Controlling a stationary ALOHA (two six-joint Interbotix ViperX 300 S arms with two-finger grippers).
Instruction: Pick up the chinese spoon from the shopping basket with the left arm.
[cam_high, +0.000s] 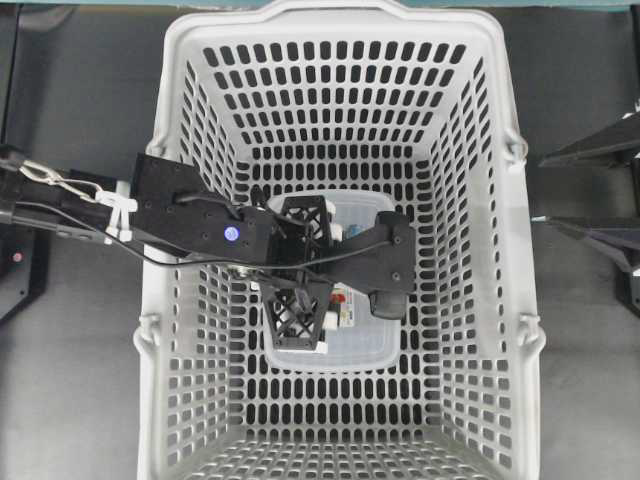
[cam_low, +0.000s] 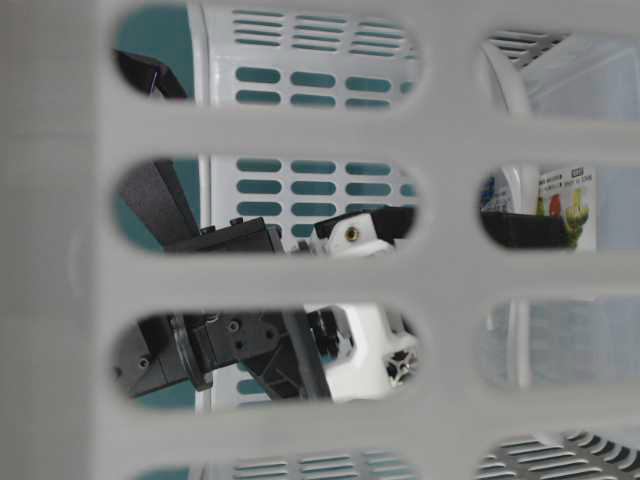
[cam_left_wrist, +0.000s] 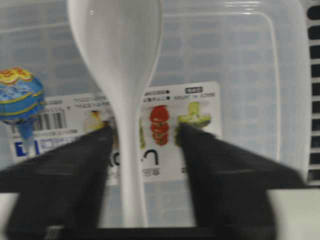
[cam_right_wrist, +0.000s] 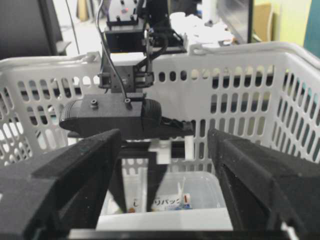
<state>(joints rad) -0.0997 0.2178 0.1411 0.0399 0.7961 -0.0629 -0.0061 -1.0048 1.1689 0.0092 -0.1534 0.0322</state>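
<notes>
Two fingers of left gripper spread apart, straddling chinese spoon handle, gaps either side; spoon lies on clear container inside shopping basket. Right gripper spread, outside rim.

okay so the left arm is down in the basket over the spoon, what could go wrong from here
1. The chinese spoon lies on the clear container's smooth lid; the left gripper is open with the thin handle nearer one finger, so closing may nudge it sideways or let the glossy handle slip.
2. A lollipop lies close by and could get knocked.
3. The arm sits low inside the shopping basket, so lifting carelessly might catch a wall.
</notes>
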